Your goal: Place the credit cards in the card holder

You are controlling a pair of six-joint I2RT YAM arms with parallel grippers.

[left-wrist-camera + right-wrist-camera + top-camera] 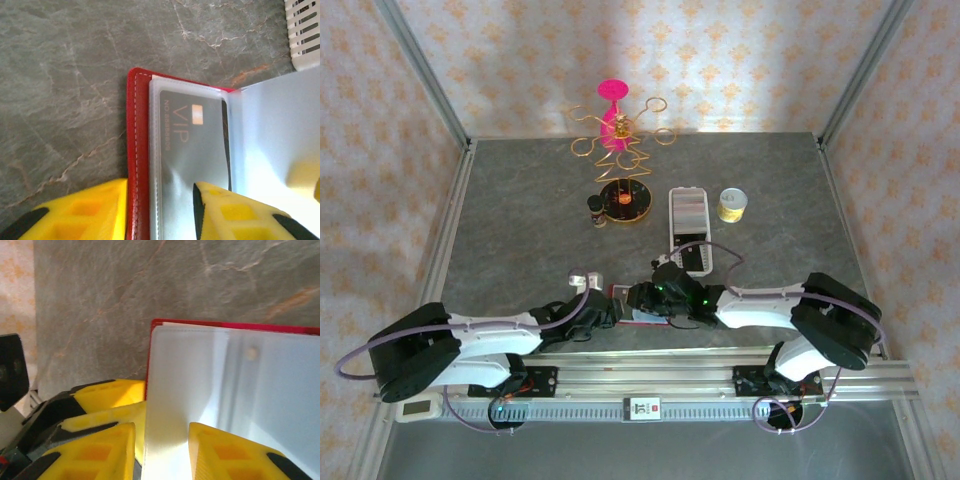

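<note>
The card holder (134, 150) is a red wallet lying open on the grey table, with clear pockets inside. A dark credit card (192, 145) with gold "VIP" lettering sits inside a clear pocket. My left gripper (160, 212) stands astride the holder's red edge and that pocket, jaws apart, with a gap on the pocket side. My right gripper (162, 452) straddles an upright pale pocket leaf (200, 375), which fills the space between its fingers; whether they pinch it is unclear. From above, both grippers (605, 310) (650, 298) meet over the holder (620, 292).
A long white perforated tray (689, 228) lies just beyond the holder, its corner close by (304, 30). A yellow roll (732, 205), a small dark jar (596, 210) and a wire stand with a pink object behind it stand farther back.
</note>
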